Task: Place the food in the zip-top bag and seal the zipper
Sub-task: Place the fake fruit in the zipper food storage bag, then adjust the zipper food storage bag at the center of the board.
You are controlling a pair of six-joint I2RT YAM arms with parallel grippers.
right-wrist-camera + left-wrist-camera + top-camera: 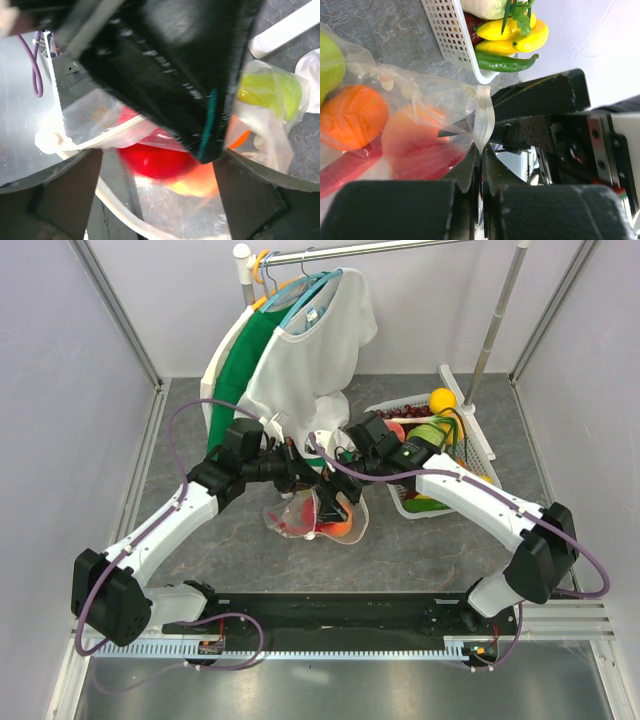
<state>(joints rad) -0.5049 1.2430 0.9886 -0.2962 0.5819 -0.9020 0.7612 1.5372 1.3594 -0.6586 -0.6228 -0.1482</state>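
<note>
The zip-top bag (pixel 352 532) lies on the table between both arms, with food inside. In the left wrist view the bag (pixel 427 95) holds a green apple (pixel 327 65), an orange fruit (pixel 351 116), a red chili (pixel 345 176) and a reddish peach (pixel 417 145). My left gripper (pixel 482 152) is shut on the pale zipper strip (pixel 483 117) at the bag's mouth edge. My right gripper (pixel 160 200) is open over the bag's mouth, its fingers (pixel 65 192) wide apart. Between them I see the red-orange peach (pixel 165 162) and the zipper strip (pixel 102 137). The green apple (pixel 272 90) shows at the upper right.
A white slotted basket (pixel 478 440) stands to the right of the bag with more toy food, including yellow pieces (pixel 520 35) and a green chili (pixel 505 61). White and green garments (pixel 305 350) hang on a rack behind the grippers. The left gripper's black body (pixel 170 65) crosses the right wrist view.
</note>
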